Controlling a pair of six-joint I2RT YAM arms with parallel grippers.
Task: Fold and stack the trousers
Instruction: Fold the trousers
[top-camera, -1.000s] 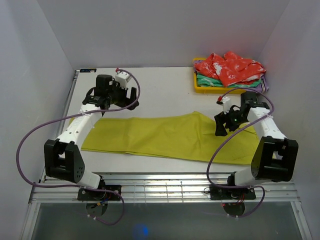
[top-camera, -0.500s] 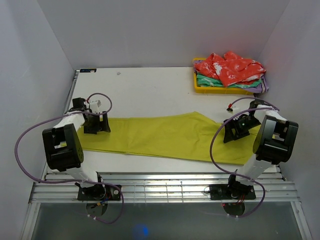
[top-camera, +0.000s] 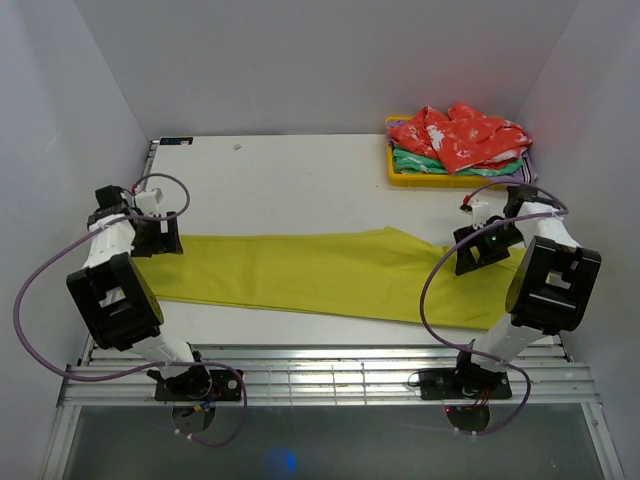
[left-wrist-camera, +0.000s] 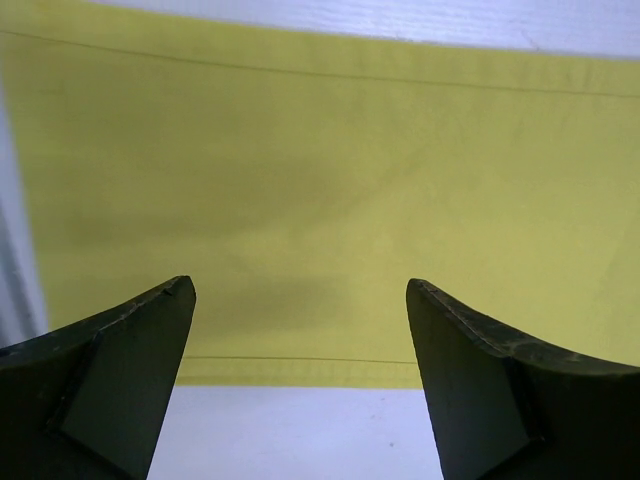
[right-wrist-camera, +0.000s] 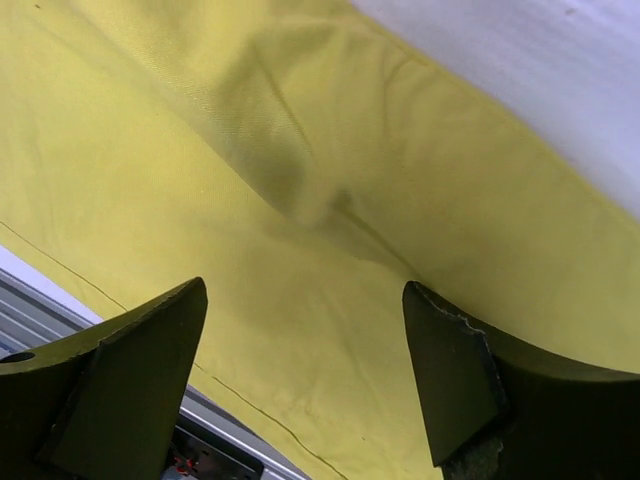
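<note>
Centrally, the trousers (top-camera: 330, 275) lie flat on the white table (top-camera: 300, 180), pale walls (top-camera: 330, 60) around. The left gripper (left-wrist-camera: 300, 290) and right gripper (right-wrist-camera: 305, 290) hold jaws apart.

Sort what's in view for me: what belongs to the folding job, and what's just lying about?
Job:
- trousers, spread out flat
- left gripper, open over one end
- right gripper, open over the other end

Lying about:
- yellow tray, far right
- red garment, heaped in it
- green garment, under the red
</note>
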